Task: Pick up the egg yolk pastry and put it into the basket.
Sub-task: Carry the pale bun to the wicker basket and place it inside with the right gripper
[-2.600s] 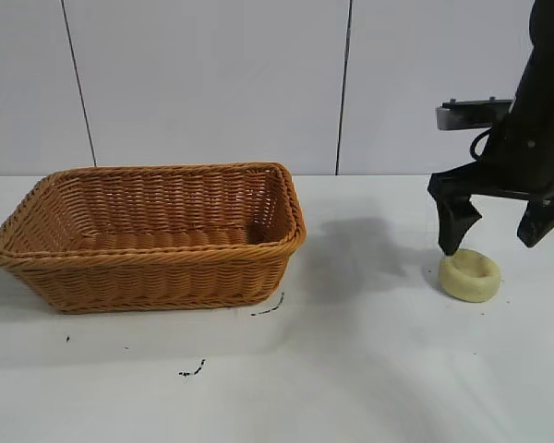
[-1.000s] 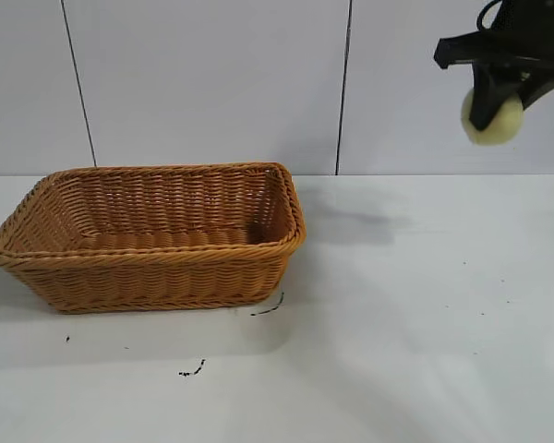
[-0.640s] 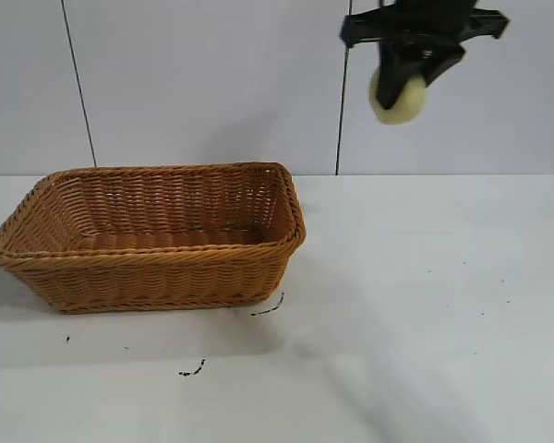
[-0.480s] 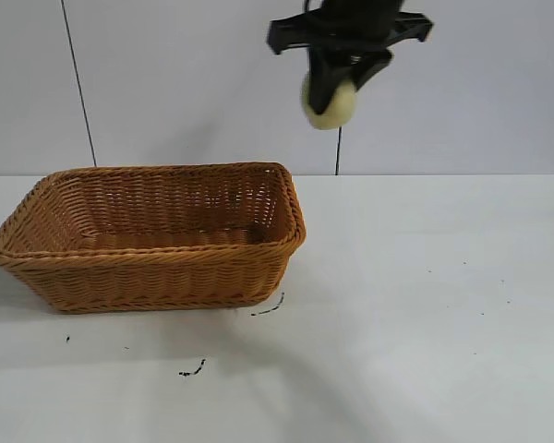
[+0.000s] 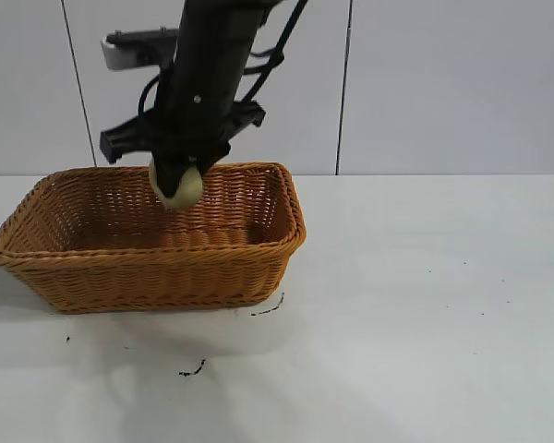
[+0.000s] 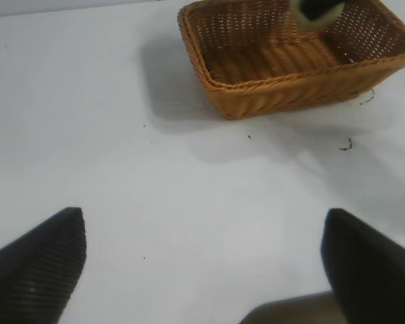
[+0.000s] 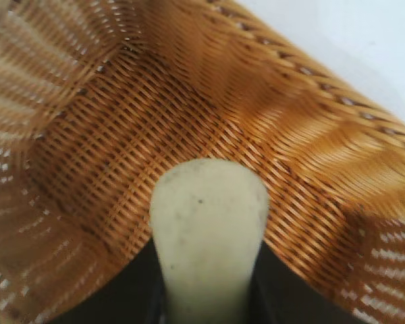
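My right gripper (image 5: 175, 180) is shut on the pale yellow egg yolk pastry (image 5: 178, 187) and holds it in the air just above the middle of the orange-brown wicker basket (image 5: 148, 277), at rim height. In the right wrist view the pastry (image 7: 208, 223) is pinched edge-on between the dark fingers, with the basket floor (image 7: 121, 135) right below it. My left gripper (image 6: 204, 250) is open and empty, parked high over bare table, away from the basket (image 6: 283, 88).
The white table (image 5: 425, 305) runs wide to the right of the basket and in front of it, with a few small dark specks (image 5: 192, 371). A white panelled wall stands behind.
My right gripper closed on the pastry at the table's right, lifted it high, carried it left and has now come down over the basket.
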`<action>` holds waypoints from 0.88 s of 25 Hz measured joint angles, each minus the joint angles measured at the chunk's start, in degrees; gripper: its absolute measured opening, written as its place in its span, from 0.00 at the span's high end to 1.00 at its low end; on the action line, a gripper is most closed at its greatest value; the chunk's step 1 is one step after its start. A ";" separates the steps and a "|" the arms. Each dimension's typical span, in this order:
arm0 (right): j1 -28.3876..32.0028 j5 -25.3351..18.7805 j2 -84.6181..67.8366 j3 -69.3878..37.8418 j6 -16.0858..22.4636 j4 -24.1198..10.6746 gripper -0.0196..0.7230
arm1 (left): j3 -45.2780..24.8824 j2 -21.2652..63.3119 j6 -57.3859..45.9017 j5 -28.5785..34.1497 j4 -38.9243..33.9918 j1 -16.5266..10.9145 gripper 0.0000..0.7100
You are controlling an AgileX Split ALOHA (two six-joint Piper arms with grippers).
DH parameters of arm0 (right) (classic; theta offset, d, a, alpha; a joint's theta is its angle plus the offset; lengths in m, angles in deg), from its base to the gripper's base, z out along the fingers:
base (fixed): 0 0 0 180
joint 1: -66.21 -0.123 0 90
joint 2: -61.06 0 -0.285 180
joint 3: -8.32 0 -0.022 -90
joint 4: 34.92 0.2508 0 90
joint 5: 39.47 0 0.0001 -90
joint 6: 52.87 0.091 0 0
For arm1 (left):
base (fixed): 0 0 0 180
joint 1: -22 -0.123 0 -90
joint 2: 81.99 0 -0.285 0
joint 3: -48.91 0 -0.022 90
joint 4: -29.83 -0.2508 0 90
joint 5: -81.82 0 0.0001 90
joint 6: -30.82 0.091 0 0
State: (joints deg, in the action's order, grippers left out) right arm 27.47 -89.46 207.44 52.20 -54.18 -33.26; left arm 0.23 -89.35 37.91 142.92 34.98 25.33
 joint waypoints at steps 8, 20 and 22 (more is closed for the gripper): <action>0.00 1.16 3.45 0.27 0.20 1.23 0.42 | 0.00 0.00 0.00 0.00 0.00 0.00 0.02; 5.58 -12.47 -0.42 14.35 0.20 1.79 0.13 | 0.00 0.00 0.00 0.00 0.00 0.00 0.02; 8.95 -15.16 -0.42 16.16 0.20 1.79 0.13 | 0.00 0.00 0.00 0.00 0.00 0.00 0.02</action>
State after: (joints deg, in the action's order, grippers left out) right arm 36.42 -104.62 207.02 68.37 -53.97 -31.47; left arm 0.23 -89.35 37.91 142.92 34.98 25.33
